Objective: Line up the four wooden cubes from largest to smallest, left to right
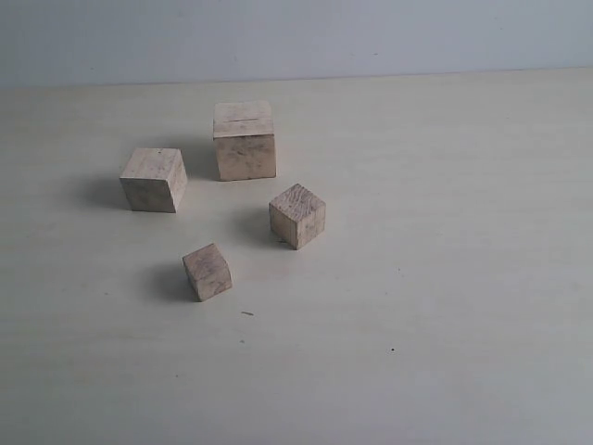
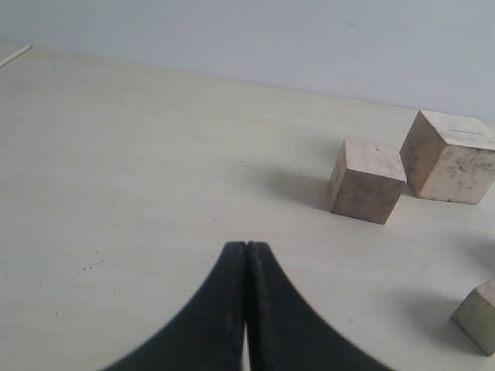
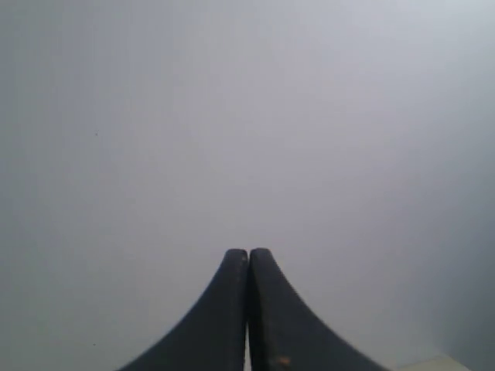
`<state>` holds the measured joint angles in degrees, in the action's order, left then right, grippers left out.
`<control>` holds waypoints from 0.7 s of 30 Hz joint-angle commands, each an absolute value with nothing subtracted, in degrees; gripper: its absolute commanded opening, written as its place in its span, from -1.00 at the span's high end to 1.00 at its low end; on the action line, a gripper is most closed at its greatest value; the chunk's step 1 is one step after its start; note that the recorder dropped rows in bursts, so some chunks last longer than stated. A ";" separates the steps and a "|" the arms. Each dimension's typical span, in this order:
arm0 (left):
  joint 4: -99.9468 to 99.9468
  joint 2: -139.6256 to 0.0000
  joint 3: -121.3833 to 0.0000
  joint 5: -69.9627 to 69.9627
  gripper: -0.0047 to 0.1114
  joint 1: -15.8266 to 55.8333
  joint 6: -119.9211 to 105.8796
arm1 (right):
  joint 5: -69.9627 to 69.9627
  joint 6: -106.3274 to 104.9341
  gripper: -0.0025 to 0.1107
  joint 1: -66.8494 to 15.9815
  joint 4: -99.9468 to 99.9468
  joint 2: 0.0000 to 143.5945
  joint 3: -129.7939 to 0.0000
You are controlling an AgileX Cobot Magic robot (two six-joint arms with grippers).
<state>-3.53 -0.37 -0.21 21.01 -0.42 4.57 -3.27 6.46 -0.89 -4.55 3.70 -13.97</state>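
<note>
Four pale wooden cubes stand loosely grouped on the table. The largest cube [image 1: 245, 140], with a thin slit across its top, is farthest back. Left of it sits the second-largest cube [image 1: 154, 179]. The third cube [image 1: 297, 215] is to the right and nearer. Nearest of all is the smallest cube [image 1: 208, 272]. Neither arm shows in the exterior view. My left gripper [image 2: 247, 246] is shut and empty, well short of the second-largest cube [image 2: 366, 180] and the largest cube [image 2: 449, 156]; another cube [image 2: 479, 317] shows at the picture's edge. My right gripper [image 3: 248, 253] is shut, facing a blank grey surface.
The pale table [image 1: 445, 306] stretches wide around the cubes, ending at a grey-blue wall [image 1: 371, 32] at the back. A thin pale stick [image 2: 15, 55] lies at the far table edge in the left wrist view.
</note>
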 commanded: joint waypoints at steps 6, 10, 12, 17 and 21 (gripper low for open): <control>-3.82 0.00 0.00 20.66 0.92 -0.51 4.39 | 16.34 2.48 0.96 -1.65 -9.57 25.63 -37.02; -3.82 0.00 0.00 20.66 0.92 -0.51 4.39 | 25.09 -17.99 0.96 -7.18 -21.98 36.02 -45.50; -3.82 0.00 0.00 20.66 0.92 -0.51 4.39 | 30.55 -26.23 0.96 -9.98 -29.18 42.20 -49.02; -3.82 0.00 0.00 20.66 0.92 -0.51 4.39 | 42.23 -31.42 0.96 -16.10 -39.23 58.02 -55.96; -3.82 0.00 0.00 20.66 0.92 -0.51 4.39 | 51.96 -29.61 0.96 -17.33 -44.98 69.79 -58.10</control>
